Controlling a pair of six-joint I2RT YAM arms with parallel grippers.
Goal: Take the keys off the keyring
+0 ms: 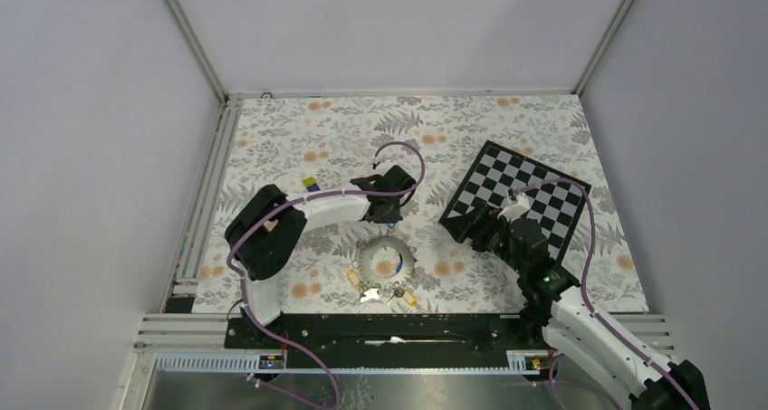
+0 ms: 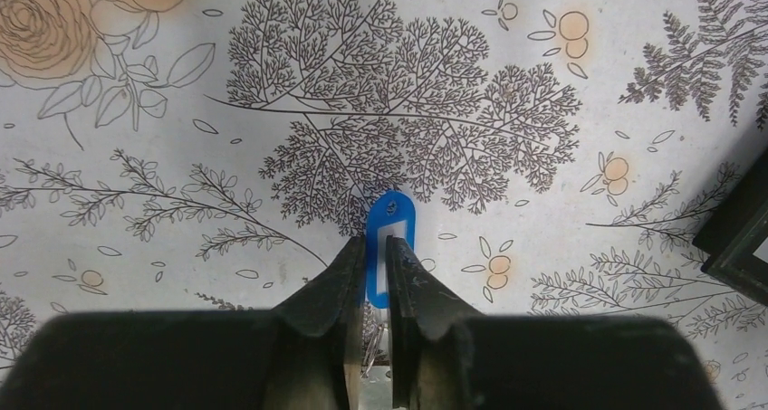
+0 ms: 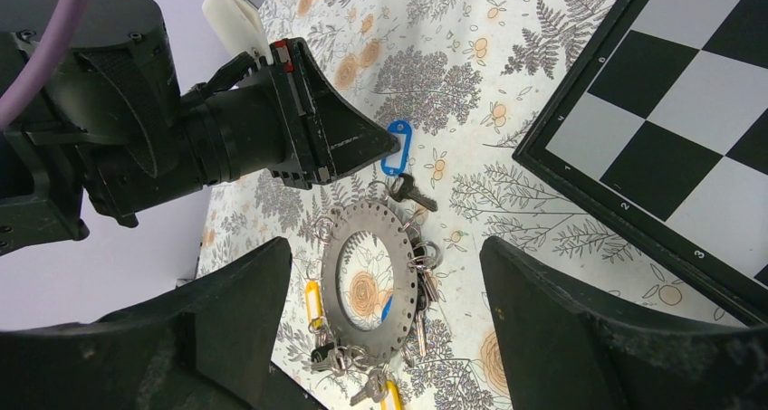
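Left wrist view: blue tag [image 2: 391, 213] is straddled by left gripper [image 2: 379, 247], jaws barely apart; a pinch cannot be confirmed. Its key lies just beside keyring [image 3: 369, 218], where other keys [image 3: 421, 265] hang. Right gripper [image 3: 385, 265] is held wide open, empty. Judged: one key being set down; another must be picked next.

The chessboard [image 1: 534, 188] flanks the keyring [image 1: 367, 258] on the right; the left arm [image 1: 326, 206] crowds its far side.

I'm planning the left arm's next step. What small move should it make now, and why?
Probably open the left gripper a little wider and lift straight off. Its jaws stand narrowly apart over the blue tag, whose key seems to lie just off the keyring, while other keys hang on it.
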